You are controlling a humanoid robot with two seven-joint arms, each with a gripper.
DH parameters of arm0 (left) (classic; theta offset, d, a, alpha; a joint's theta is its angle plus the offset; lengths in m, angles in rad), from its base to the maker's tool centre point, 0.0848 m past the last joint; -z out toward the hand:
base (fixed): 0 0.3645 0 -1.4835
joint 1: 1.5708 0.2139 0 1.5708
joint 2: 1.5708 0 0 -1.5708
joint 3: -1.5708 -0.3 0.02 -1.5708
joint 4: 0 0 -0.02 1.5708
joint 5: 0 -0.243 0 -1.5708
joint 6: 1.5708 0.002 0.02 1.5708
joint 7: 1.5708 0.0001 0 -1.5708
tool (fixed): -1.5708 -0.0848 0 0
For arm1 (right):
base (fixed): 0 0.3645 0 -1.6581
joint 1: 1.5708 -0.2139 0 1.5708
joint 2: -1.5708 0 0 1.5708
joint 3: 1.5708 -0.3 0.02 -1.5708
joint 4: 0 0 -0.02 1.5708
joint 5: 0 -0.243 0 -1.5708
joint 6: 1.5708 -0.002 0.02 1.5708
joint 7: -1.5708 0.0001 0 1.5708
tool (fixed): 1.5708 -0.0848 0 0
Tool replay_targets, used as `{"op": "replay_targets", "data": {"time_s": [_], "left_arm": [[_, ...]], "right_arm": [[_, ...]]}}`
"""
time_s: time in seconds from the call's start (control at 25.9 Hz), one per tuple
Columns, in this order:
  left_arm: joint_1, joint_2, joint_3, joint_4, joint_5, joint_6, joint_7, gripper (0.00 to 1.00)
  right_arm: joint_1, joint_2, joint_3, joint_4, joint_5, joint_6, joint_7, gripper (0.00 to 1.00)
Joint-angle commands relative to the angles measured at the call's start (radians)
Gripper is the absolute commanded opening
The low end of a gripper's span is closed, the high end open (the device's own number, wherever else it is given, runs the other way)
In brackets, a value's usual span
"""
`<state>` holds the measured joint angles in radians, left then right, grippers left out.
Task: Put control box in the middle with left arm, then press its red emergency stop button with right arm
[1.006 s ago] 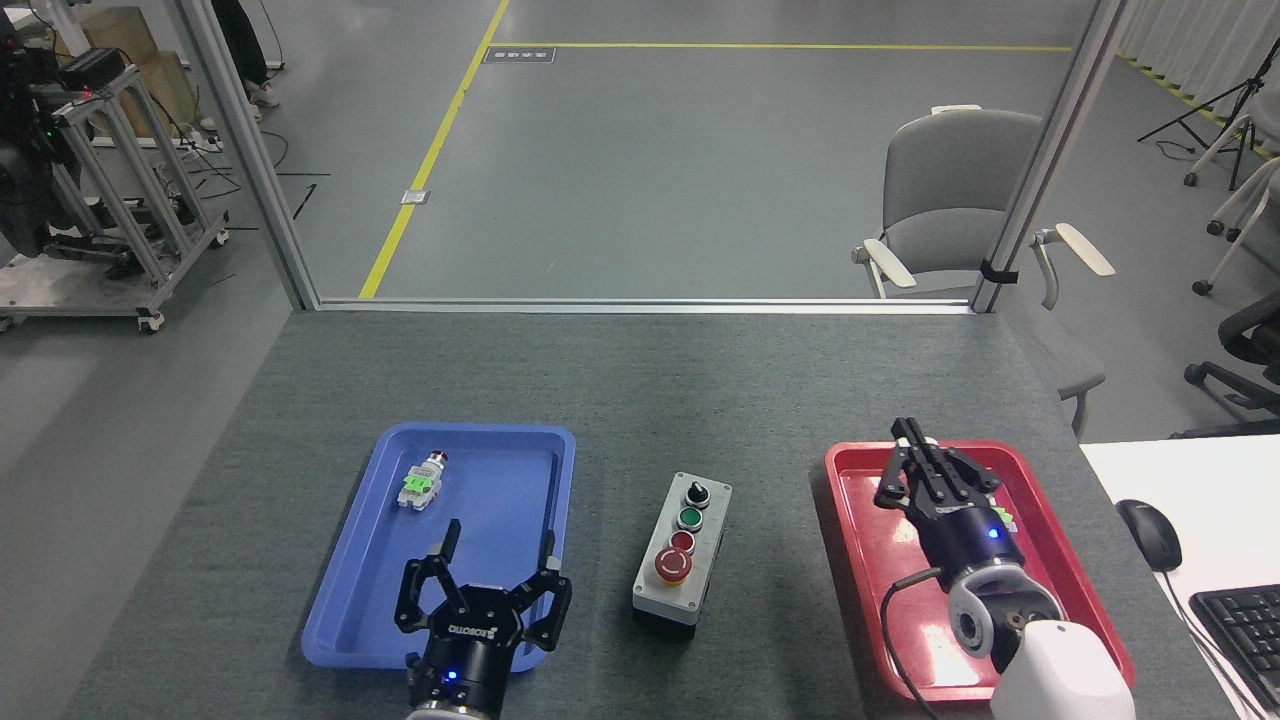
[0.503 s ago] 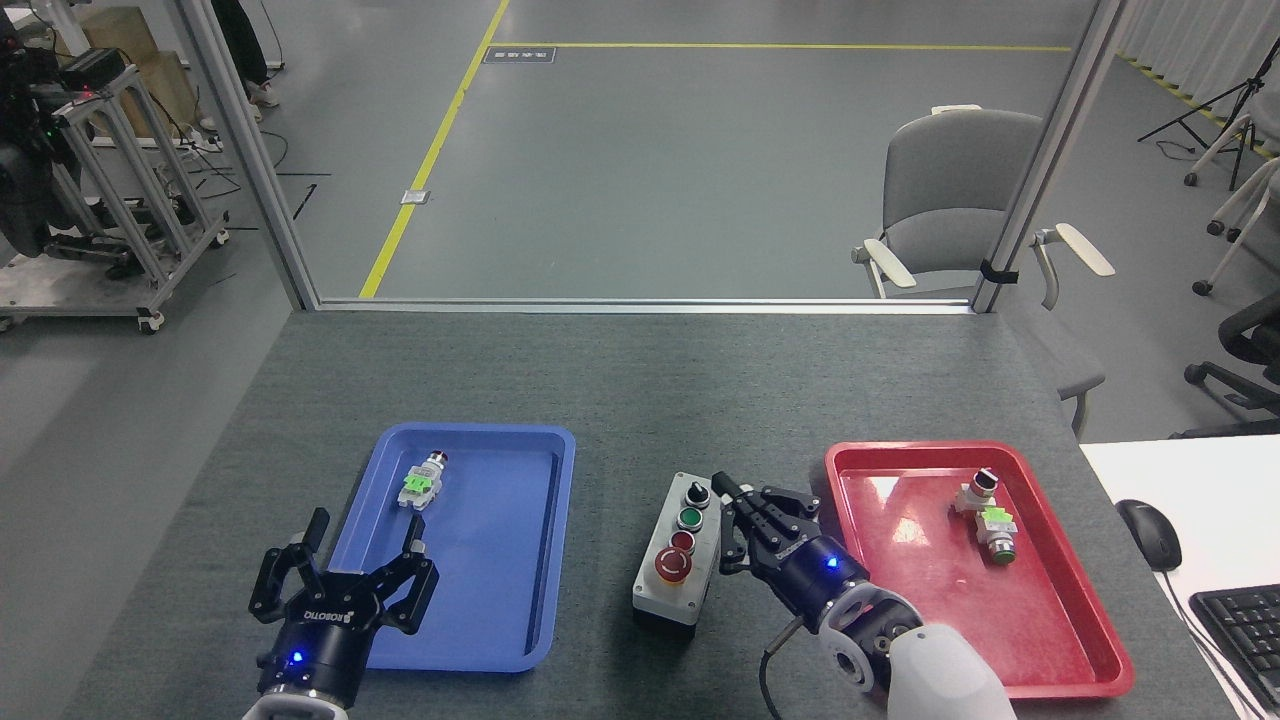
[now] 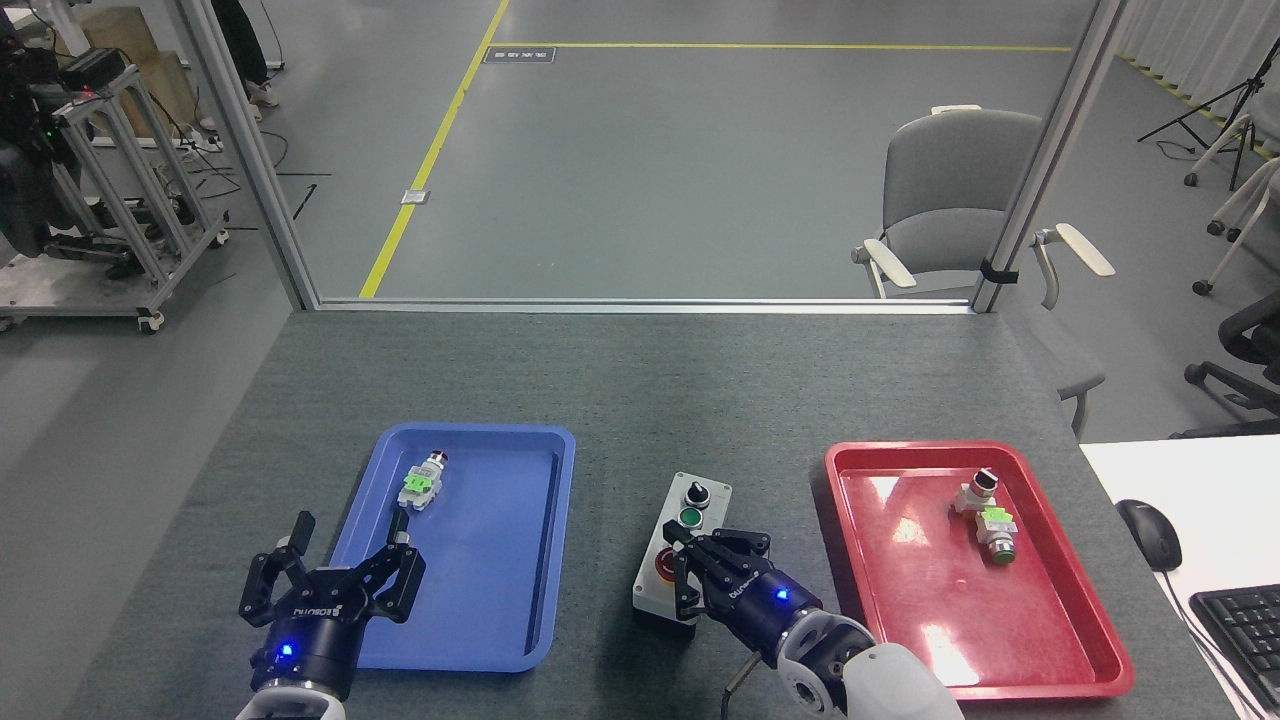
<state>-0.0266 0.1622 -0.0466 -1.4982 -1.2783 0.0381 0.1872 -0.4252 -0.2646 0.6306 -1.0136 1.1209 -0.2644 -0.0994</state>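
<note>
Left gripper (image 3: 335,570) spread, empty, over the near left corner of the blue tray (image 3: 520,560). My right gripper (image 3: 700,565), fingers curled together, covers the stop button (image 3: 664,563). Box (image 3: 682,553) sits mid-desk between blue and red tray (image 3: 1060,620).

Blue tray (image 3: 545,560) holds a green-clipped switch part (image 3: 422,481); red tray (image 3: 1060,610) holds another (image 3: 988,515); grey chair (image 3: 950,200) beyond
</note>
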Motion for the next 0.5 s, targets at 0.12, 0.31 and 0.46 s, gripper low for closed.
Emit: {"op": "replay_targets", "data": {"time_s": [0.12, 0.31, 0.46], "left_arm": [[-0.001, -0.009, 0.001, 0.001, -0.003, 0.002, 0.003, 0.99], [-0.010, -0.013, -0.001, -0.007, -0.003, 0.002, 0.001, 0.99], [-0.006, -0.053, -0.004, -0.050, -0.009, 0.005, 0.032, 0.99]], "right_arm": [[-0.015, 0.015, 0.026, 0.018, -0.001, -0.004, 0.003, 0.00], [-0.015, 0.025, 0.058, 0.069, -0.001, 0.004, 0.003, 0.00], [-0.015, 0.027, 0.069, 0.086, 0.000, 0.002, 0.003, 0.00]]}}
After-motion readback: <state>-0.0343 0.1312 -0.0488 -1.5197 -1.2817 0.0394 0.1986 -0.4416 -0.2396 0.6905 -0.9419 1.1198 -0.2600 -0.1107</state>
